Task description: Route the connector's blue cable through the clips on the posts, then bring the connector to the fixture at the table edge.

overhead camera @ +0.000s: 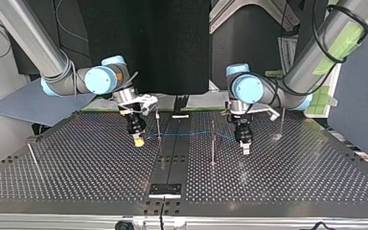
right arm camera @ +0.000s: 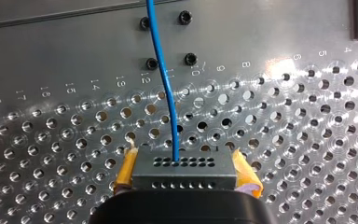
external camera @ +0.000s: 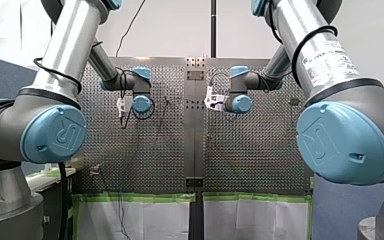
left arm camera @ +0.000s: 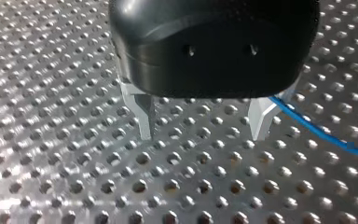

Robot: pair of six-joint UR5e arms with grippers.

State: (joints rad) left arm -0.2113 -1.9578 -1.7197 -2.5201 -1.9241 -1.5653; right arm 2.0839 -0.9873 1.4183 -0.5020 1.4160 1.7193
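Closest to the right wrist lens, the connector (right arm camera: 184,175) is clamped in my right tool (right arm camera: 185,168), yellow pads (right arm camera: 127,170) on both its ends, and the cable (right arm camera: 163,74) leaves its face straight ahead over the bench (right arm camera: 51,140). Seen from the top view, the cable runs crosswise from that tool toward my left tool (overhead camera: 245,146), past a post (overhead camera: 213,143); I cannot tell if any clip holds it. My left tool is apart and empty, low over the holes. The cable lies just beside one finger (left arm camera: 261,121), outside the gap, so I judge it must sidestep before pinching. The fixture (overhead camera: 165,190) sits well apart, at the bench edge.
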